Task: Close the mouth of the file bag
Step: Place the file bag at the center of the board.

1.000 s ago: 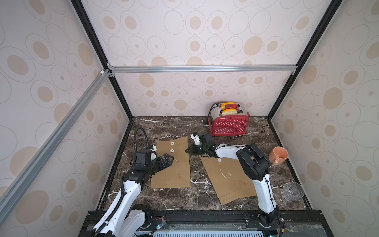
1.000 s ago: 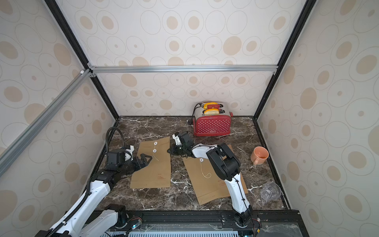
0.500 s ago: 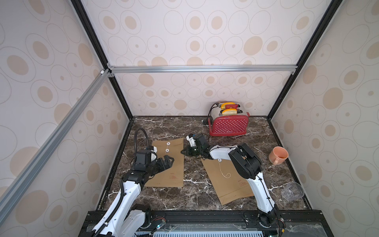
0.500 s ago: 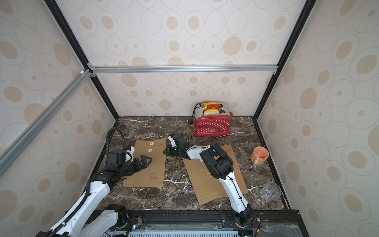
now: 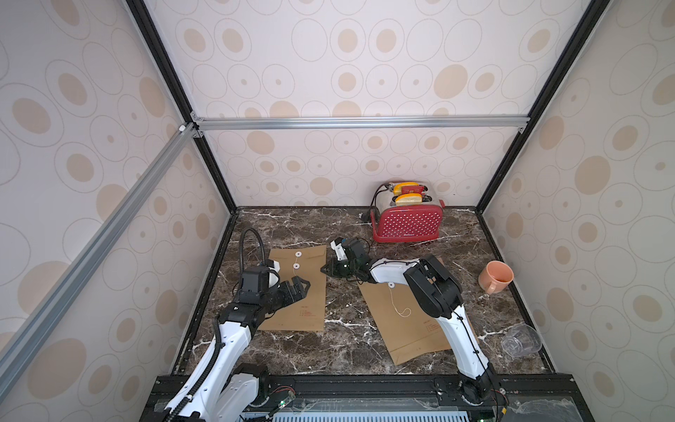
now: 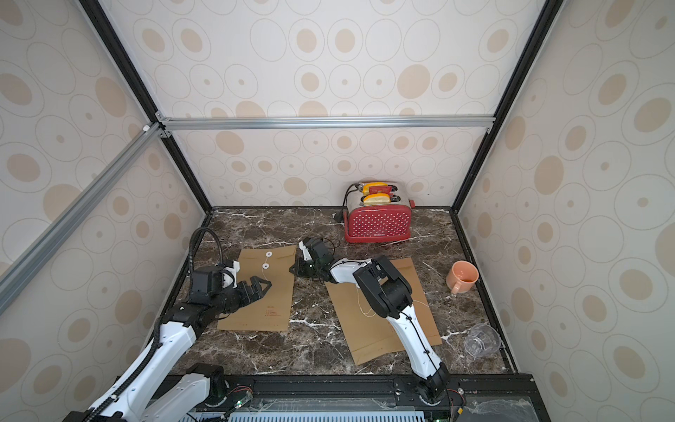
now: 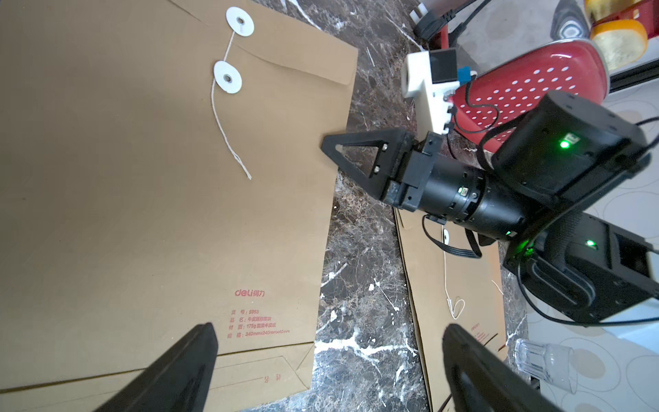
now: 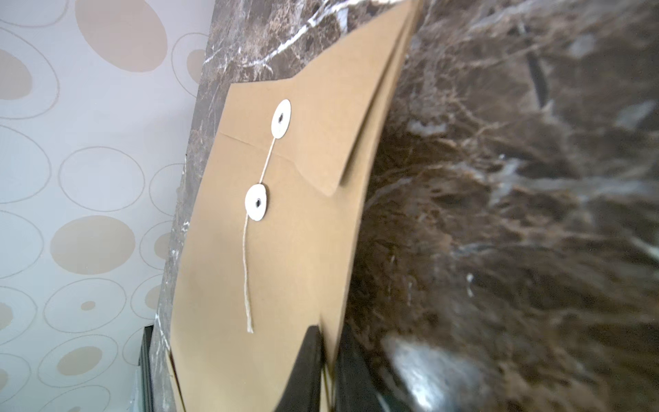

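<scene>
Marble table [image 5: 292,234]: file bag [image 5: 307,310], toaster [image 5: 407,224], mug [image 5: 495,276]

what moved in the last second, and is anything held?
The right gripper, pinching the left file bag by its edge, moved toward the robot's left and dragged the bag along. The open left gripper stayed above the bag, holding nothing. The second file bag, toaster, mug and clear cup did not move.

Both top views: high, front, looking down at whole table [image 5: 292,226]. Wrist cameras: close, low; both share envelope [image 7: 142,178] [image 8: 285,249].
</scene>
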You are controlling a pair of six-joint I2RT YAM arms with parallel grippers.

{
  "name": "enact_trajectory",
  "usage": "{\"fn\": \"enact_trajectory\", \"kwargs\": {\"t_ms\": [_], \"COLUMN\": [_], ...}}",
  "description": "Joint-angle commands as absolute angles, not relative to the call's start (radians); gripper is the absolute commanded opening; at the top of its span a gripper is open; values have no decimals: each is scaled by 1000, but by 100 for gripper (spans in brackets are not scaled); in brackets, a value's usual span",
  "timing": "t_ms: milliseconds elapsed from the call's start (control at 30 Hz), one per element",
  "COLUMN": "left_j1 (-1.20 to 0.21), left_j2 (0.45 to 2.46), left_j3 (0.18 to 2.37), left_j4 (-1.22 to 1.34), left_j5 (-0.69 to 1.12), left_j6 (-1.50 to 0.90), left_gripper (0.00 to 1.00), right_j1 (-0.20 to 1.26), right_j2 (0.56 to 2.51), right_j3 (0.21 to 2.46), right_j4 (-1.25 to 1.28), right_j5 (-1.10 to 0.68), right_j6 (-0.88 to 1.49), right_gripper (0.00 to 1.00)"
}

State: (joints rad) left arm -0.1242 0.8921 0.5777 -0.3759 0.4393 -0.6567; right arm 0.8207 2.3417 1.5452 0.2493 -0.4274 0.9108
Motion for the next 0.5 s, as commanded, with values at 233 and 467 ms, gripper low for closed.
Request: {"fn": "enact_trajectory", "kwargs": {"t_ms": [233,467], "left_j1": [-117,-116], "left_j2": [889,904], "left_j3": [602,603], "left_j4": [-371,-337], "left_j5": [452,496], "left_j6": [-636,-625], "left_gripper": [99,99], "right_j1": [850,843], "right_j2": [2348,2213], "right_j3": [1589,1518], "right_j4": [130,-8], "right_j5": [-392,-304], "right_j6": [802,685], "right_gripper": [39,55]}}
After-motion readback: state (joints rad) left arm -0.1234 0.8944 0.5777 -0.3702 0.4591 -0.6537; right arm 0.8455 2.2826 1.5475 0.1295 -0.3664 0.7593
